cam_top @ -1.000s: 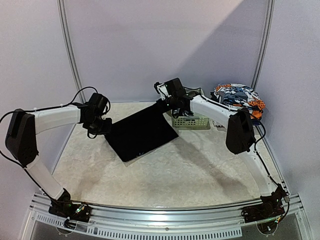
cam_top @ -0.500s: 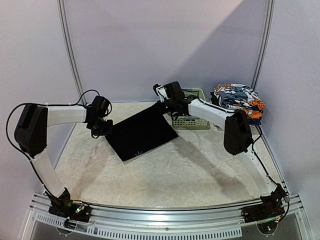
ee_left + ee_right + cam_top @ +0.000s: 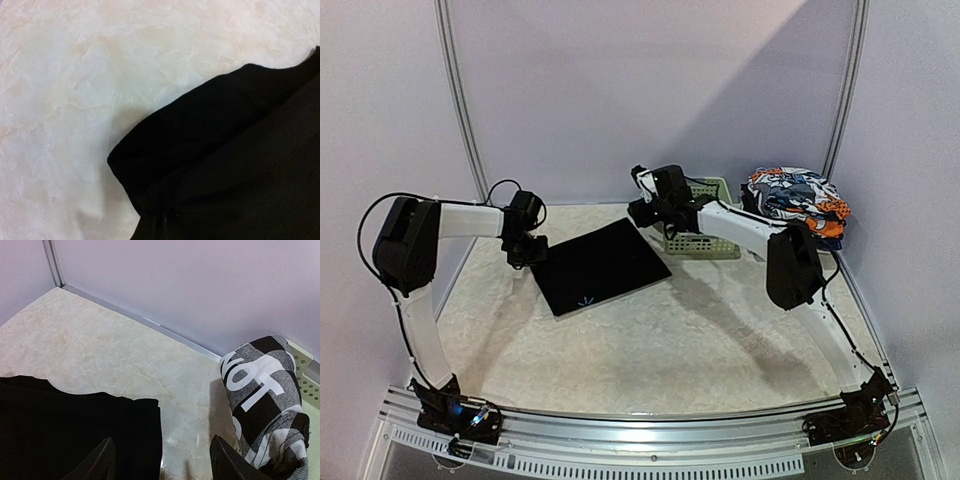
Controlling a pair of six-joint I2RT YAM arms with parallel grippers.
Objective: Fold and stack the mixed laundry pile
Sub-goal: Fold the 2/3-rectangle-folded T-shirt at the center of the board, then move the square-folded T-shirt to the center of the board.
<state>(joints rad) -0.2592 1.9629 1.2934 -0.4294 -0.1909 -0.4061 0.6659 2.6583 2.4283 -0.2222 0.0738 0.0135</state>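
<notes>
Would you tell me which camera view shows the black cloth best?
The top view: the whole black cloth lies spread out there. The left wrist view shows only a folded corner, the right wrist view only one edge.
</notes>
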